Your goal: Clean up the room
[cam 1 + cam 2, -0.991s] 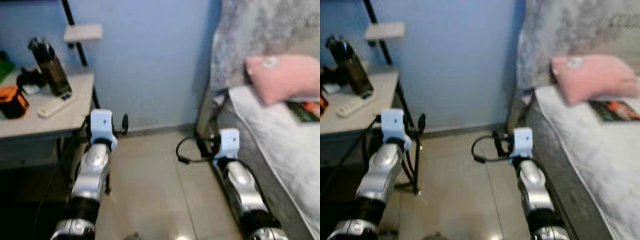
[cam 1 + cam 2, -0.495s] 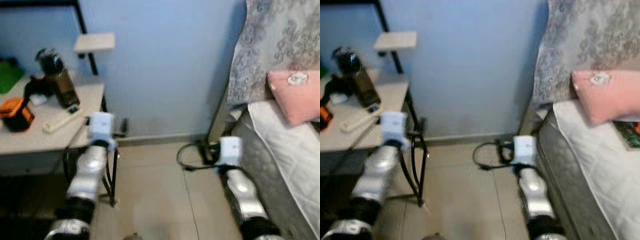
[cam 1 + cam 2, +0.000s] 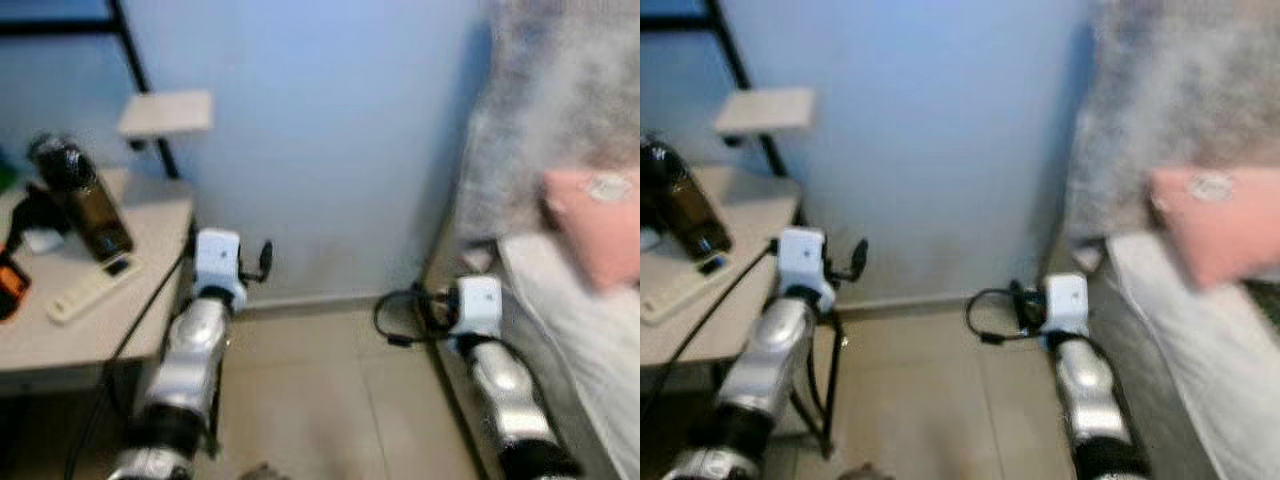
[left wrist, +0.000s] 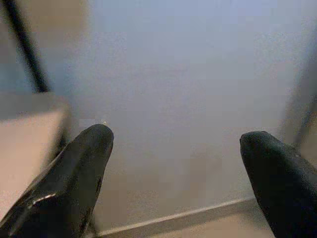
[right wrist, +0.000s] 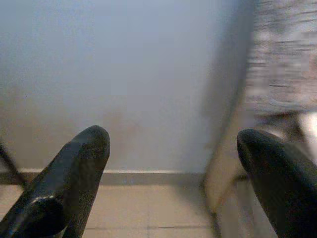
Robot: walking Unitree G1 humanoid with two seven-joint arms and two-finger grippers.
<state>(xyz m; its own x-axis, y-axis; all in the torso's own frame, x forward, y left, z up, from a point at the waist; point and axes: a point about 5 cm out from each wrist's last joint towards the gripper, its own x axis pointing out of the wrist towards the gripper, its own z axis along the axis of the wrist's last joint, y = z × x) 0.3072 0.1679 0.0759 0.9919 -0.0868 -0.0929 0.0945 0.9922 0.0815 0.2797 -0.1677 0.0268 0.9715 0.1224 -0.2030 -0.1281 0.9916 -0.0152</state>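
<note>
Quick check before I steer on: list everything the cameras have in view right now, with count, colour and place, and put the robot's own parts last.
dark bottle: 1, brown-black, standing on the side table to the robot's left
remote control: 1, white, lying on the side table in front of the bottle
orange object: 1, orange and black, at the left edge of the side table; too blurred to identify
side table: 1, pale top on a black frame, left of the robot
small shelf: 1, pale, on the black frame above the table
pillow: 1, pink, on the bed to the right
bed: 1, white-grey cover, right side
wall: blue, straight ahead
left gripper: 1, black fingers open, raised towards the wall
right gripper: 1, black fingers open, raised towards the wall
</note>
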